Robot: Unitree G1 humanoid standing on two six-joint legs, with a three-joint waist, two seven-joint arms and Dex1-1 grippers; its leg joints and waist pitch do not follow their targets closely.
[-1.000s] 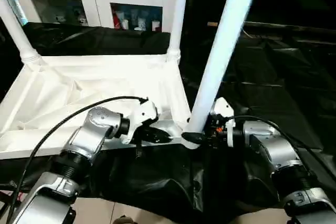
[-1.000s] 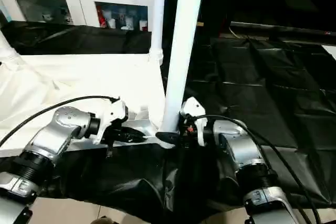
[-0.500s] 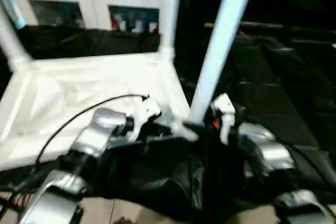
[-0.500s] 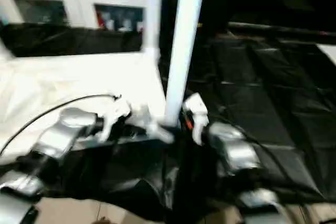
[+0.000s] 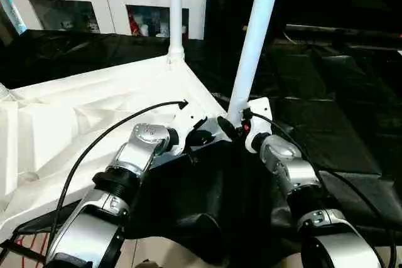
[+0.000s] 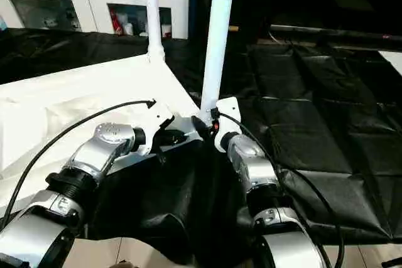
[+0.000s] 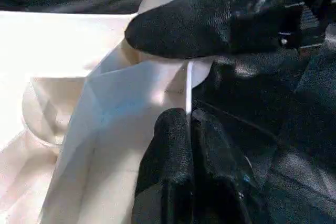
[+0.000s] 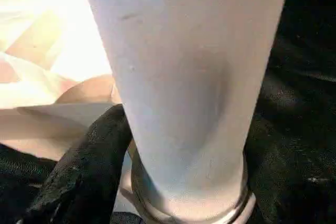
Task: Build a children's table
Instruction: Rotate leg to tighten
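We see the children's table (image 5: 94,111) lying upside down on black sheeting (image 5: 326,130), its ribbed underside facing up and its short side running away from us toward the white cabinet with glass doors (image 5: 107,4). It is all white plastic, with raised ribs crossing the shallow tray of the top and a thin rim around the edge. Two round tapered legs stand upright from its right-hand corners: the near leg (image 5: 254,42) rises from the corner closest to us and leans slightly to the right, and the far leg (image 5: 175,14) stands at the corner nearer the cabinet. A further leg (image 5: 9,4) shows at the left edge.

Our left tool (image 7: 186,124) sits at the near right corner, its two black fingers pressed together with the thin white rim of the table pinched between them. Our right tool (image 5: 233,127) is at the foot of the near leg, its fingers spread on either side of the leg's base; one black finger (image 8: 79,177) lies against the collar there, but we cannot tell whether the leg is gripped.
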